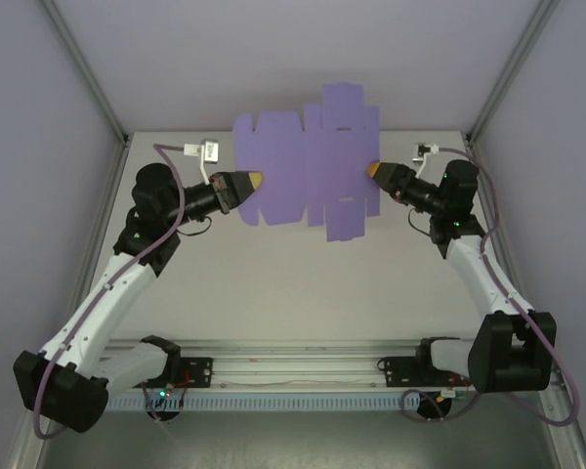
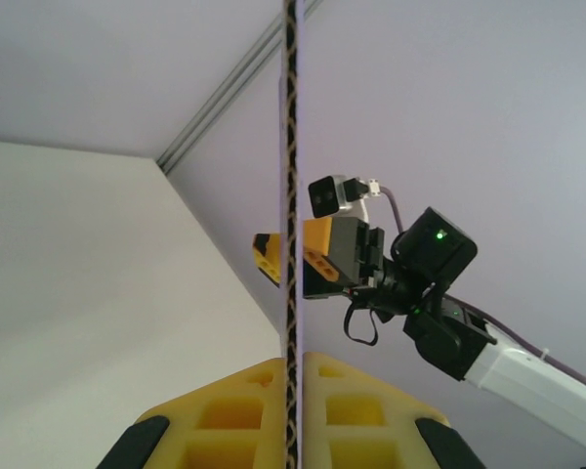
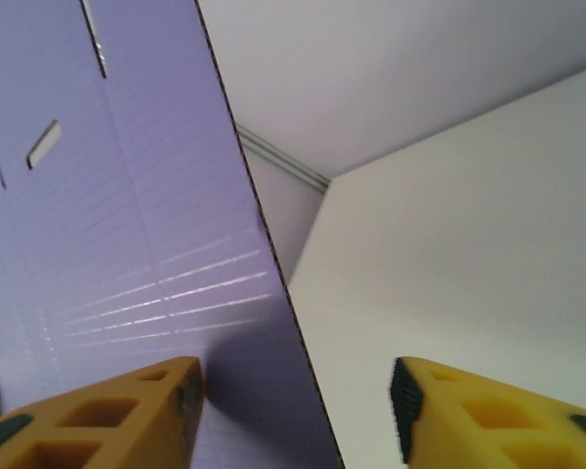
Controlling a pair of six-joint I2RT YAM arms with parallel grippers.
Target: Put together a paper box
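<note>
**Figure.** Paper box (image 1: 308, 171) as an unfolded violet die-cut sheet, held in the air above the table (image 1: 303, 293) between the two arms, no panel yet folded.

The left end effector (image 1: 257, 181) is pressed together on the sheet's left margin. In its wrist view the card runs edge-on straight up from between the pads (image 2: 291, 366). The right end effector (image 1: 373, 169) stands at the opposite margin with its jaws spread. In its wrist view (image 3: 298, 381) the card's edge lies in the gap, nearer to the right-hand finger than to the other. It therefore straddles the sheet without pinching it.

**Hazards, as judged from this state.**
- The sheet appears to hang from a single pinch on one margin. Thin card may sag or pivot about that grip and swing out of the open jaws.
- If the right jaws close while the card sits off-centre, one finger would probably push the margin sideways first, which could bend the panel or crease it away from a score line.
- A shallow bite on either margin may slip once folding loads begin, dropping the sheet to the table.
- If the arms pull apart or twist against each other after both have a hold, a slot or tab may tear.
</note>
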